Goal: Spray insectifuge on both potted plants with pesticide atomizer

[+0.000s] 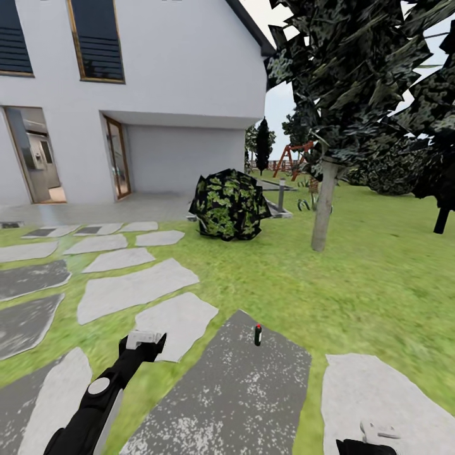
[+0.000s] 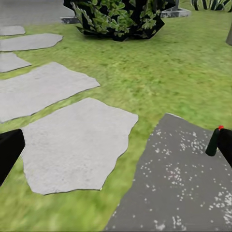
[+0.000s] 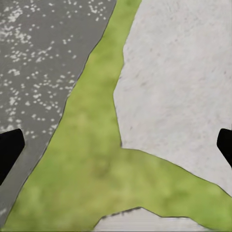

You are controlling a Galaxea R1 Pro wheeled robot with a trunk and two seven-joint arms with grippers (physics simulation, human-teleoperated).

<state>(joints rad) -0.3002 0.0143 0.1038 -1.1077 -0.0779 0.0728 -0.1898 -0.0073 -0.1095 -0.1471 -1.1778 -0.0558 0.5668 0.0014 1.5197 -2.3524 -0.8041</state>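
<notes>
Pesticide atomizer [image 1: 258, 335]: one small slim bottle, dark green body, red tip at the top, standing upright near the far edge of a dark grey speckled stepping stone [image 1: 234, 398] in the lawn [image 1: 379, 278]. Label detail too small to read (the head view gives little more than a silhouette).

Position relative to tools: ahead of both arms and touching neither. Left gripper [image 1: 146, 342], white-tipped on a black arm, sits over the grass strip beside a pale stepping stone [image 1: 180, 322], to the left of the bottle and apart from it. In the left wrist view the bottle [image 2: 213, 141] stands close to one dark finger [image 2: 226, 145], the fingers spread wide with nothing between them. Right gripper [image 1: 378, 435] is low at the frame's edge, over another pale stone [image 1: 385, 392]; its fingers [image 3: 9, 150] likewise stand wide apart, empty, above grass and paving.

Surroundings: leafy dark shrub [image 1: 229, 203], tree trunk [image 1: 323, 205], white house [image 1: 139, 95].
</notes>
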